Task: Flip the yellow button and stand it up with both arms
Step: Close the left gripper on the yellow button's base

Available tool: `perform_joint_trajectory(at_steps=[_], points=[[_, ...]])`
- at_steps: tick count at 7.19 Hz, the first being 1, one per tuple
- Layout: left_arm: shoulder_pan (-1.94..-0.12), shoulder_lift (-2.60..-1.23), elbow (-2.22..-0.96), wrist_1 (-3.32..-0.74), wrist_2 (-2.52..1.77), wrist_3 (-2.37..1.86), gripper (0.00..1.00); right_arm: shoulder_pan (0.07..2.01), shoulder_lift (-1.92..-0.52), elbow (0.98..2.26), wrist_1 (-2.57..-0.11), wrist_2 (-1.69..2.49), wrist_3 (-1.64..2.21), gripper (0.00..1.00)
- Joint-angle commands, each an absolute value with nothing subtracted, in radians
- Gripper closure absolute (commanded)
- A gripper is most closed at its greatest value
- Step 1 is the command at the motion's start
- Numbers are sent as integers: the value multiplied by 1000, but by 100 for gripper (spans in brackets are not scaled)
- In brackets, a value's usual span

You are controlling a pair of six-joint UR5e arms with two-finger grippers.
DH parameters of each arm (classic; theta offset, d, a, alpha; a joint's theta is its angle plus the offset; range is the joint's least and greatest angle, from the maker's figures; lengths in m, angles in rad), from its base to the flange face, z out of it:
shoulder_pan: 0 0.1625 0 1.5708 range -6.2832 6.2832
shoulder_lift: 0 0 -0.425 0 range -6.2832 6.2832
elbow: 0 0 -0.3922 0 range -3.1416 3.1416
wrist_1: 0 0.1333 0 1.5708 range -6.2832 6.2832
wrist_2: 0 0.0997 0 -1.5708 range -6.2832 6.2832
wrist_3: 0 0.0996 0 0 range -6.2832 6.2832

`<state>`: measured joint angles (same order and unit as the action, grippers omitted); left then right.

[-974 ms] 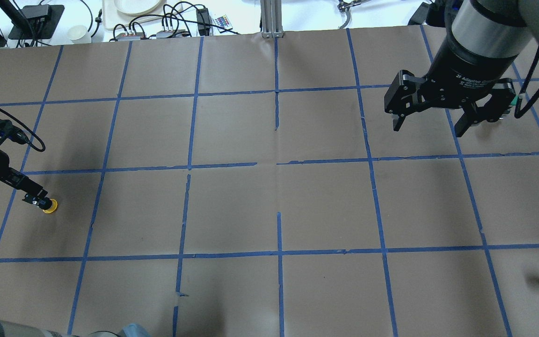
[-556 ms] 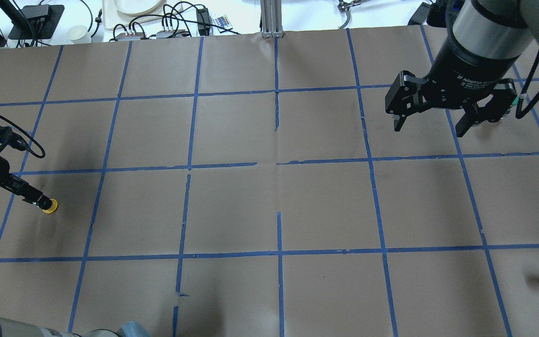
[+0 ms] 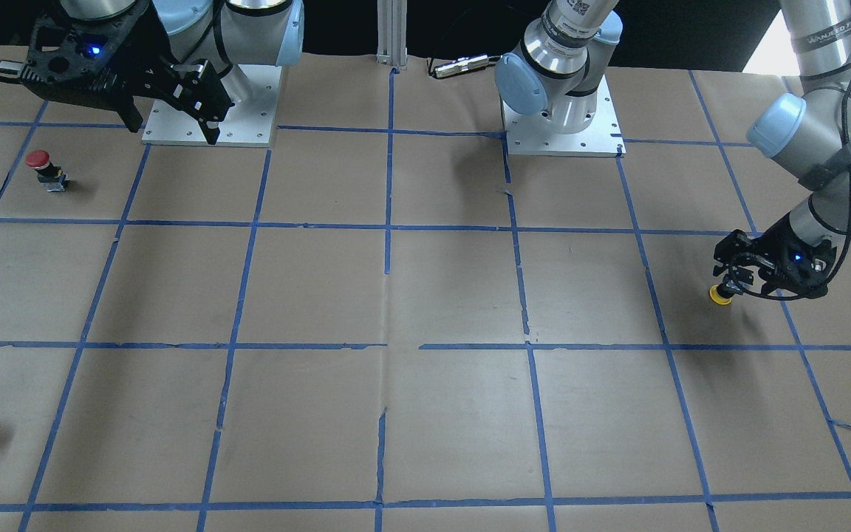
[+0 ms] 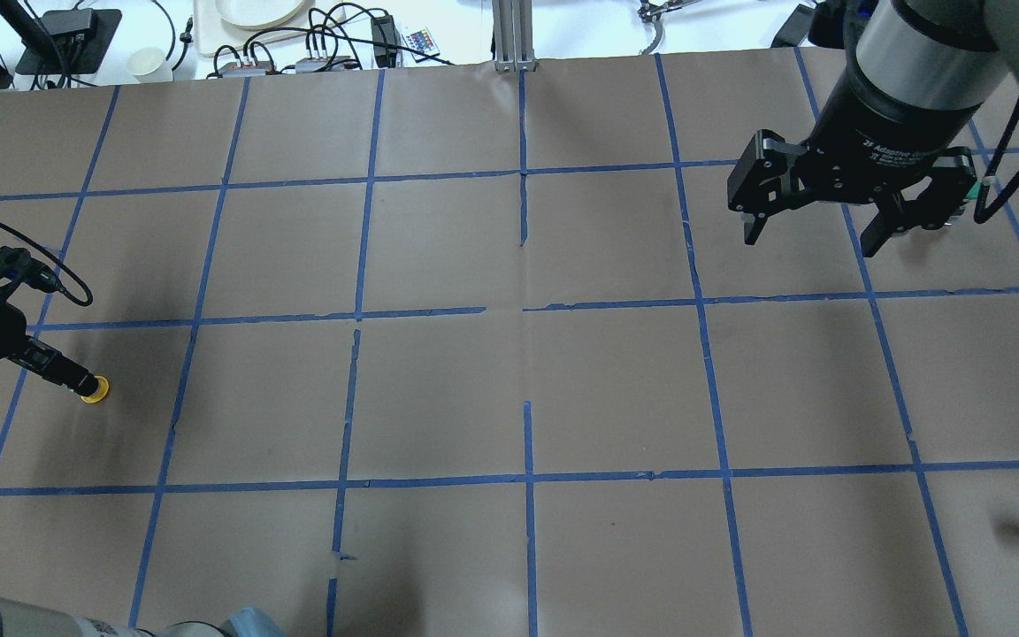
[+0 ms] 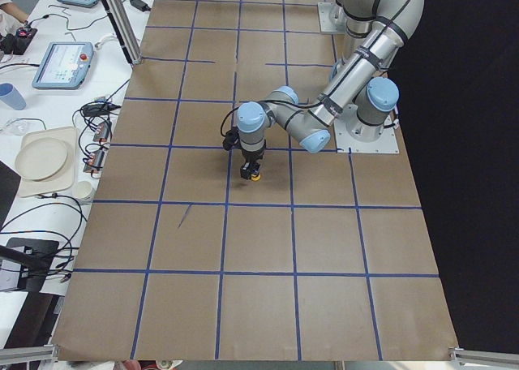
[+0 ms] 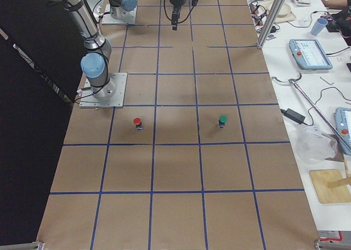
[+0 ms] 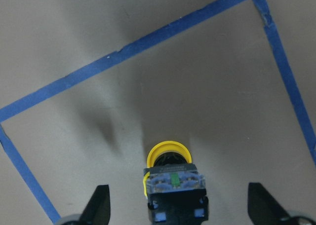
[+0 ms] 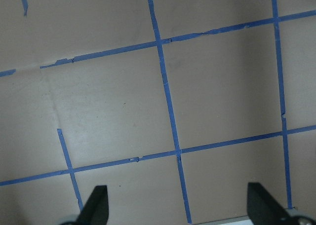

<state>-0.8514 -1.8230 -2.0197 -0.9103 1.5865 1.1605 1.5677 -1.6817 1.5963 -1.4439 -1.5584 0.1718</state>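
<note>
Left black two-finger claw (image 7: pixel 178 193) stood wide open; yellow-capped black-and-grey plastic push-button (image 7: pixel 170 178) sat between its jaws, ungripped. Right claw (image 4: pixel 811 245) gaped, empty.

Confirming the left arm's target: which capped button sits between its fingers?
The yellow button, cap downward inside the open left gripper; the red button and green button stand cap-up, far away.

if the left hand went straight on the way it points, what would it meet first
The yellow button: it sits right ahead of the open left hand, contact block nearest, cap beyond. Depth is unclear.
</note>
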Motion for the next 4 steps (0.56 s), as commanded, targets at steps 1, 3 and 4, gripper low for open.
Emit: perform_joint_trajectory(at_steps=[1,3,4], points=[[-851,-1822,-2031,-899,1586,1158,26,1566,-1683,1597,-1440,-1559,170,0],[-851,-1822,-2036,-900,1586,1157,51,1568,-1683,1597,-1442,-1559,169,0],[-851,-1822,-2036,-899,1585,1157,62,1568,-1683,1597,-1442,-1559,164,0]])
